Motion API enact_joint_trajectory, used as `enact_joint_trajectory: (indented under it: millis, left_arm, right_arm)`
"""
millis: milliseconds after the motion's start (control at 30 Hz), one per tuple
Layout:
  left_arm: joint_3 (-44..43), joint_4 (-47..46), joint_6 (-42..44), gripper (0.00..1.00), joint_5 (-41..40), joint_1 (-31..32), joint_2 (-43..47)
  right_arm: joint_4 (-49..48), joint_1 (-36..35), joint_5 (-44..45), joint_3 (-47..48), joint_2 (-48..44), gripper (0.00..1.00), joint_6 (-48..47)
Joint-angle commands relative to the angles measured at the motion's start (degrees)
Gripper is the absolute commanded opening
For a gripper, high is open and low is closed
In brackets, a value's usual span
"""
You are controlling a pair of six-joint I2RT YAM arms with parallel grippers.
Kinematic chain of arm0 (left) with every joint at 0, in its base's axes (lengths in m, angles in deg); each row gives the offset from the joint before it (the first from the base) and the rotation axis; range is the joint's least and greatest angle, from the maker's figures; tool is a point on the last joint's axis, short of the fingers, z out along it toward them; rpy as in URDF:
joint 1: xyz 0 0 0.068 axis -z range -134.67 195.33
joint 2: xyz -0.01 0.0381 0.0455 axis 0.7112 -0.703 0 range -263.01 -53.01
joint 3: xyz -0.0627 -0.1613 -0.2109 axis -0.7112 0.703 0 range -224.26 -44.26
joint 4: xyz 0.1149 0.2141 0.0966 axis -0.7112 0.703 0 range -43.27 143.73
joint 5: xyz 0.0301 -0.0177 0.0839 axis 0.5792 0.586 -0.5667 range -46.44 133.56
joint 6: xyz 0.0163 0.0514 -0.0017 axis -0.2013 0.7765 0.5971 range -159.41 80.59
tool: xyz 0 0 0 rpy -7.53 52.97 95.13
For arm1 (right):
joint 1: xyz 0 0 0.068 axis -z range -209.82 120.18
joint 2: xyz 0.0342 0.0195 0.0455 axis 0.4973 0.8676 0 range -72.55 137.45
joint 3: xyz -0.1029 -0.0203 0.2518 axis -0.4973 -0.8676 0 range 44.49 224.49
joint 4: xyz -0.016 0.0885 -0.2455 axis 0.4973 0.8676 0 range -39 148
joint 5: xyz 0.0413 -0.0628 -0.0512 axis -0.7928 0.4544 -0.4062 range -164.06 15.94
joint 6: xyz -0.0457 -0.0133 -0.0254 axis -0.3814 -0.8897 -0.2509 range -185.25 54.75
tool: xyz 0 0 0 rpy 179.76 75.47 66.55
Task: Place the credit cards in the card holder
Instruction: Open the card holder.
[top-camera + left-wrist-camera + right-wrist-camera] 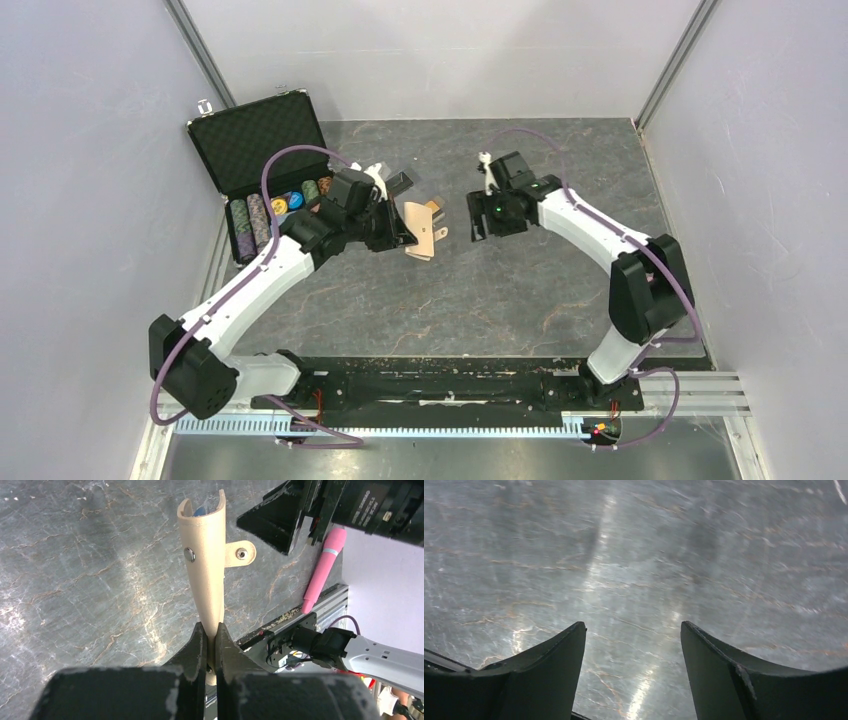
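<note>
The step in hand looks like loading: the left hand (210,630) presents the card holder (207,565) and the right hand (633,625) does the feeding. The left hand is pinched narrow on one edge of the tan holder, which sticks straight out from its fingertips. The snap stud and tab face the wrist camera, and a strip of blue lining shows at the open far end. In the top view the holder sits near the middle of the table (480,310) and seems to be held off it.

The right hand stands wide and holds nothing, with only blurred bare table between its fingers. It hangs just right of the holder, apart from it.

Neither of the credit cards shows plainly. An orange sliver (434,207) at the holder's far edge may be one already seated, but it is too small to tell. The black card seems to lie on the table just behind the left hand.

The next move probably calls for the right hand to find a remaining card and slide it edge-first into the open mouth. The left hand would need to keep that mouth steady and facing it.

The left arm reaches diagonally from its near-left base past the black case (255,140) of poker chips (255,222). The right arm folds at its elbow on the right, with its forearm running left.
</note>
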Motion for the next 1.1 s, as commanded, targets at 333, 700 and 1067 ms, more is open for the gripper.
enact_joint_trajectory:
  millis: [333,700,1067]
  left_arm:
    - [7.73,-15.18,-6.45,0.02,5.26,0.20,0.88]
    - [7.91,-16.97,-6.68,0.02,7.05,0.16,-1.03]
    - [7.99,-16.55,-6.47,0.02,6.34,0.19,-0.55]
  right_arm:
    - [-12.06,5.74,-27.38,-7.74,-13.99,0.82,1.34]
    - [-14.06,1.38,-26.93,-5.34,-7.91,0.64,5.34]
    - [-15.28,0.30,-25.37,-5.61,-4.75,0.32,7.18]
